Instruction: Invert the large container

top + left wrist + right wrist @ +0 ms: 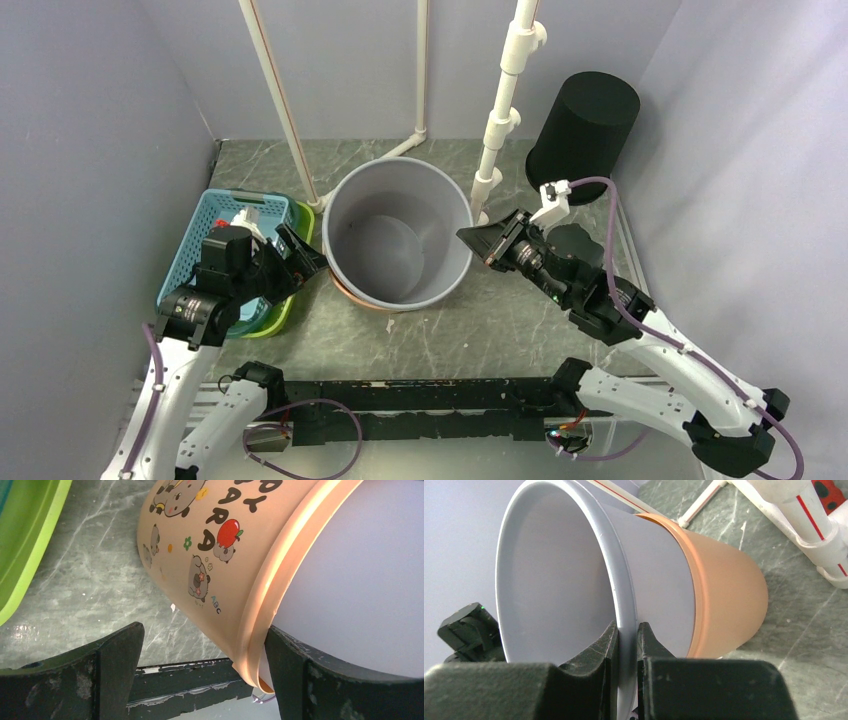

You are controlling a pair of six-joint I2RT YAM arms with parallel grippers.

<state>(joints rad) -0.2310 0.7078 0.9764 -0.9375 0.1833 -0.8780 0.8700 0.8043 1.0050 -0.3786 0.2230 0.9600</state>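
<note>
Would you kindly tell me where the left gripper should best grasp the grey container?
Probably the thin top rim on its left side, opposite where the right gripper pinches it. The grey container stands upright, mouth open, with an orange bucket sleeving its lower wall. The open left gripper can straddle the rim, one finger inside.

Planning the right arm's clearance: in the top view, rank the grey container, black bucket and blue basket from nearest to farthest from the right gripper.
1. Grey container, rim pinched in the right gripper.
2. Black bucket, back right corner.
3. Blue basket, far left side.
</note>
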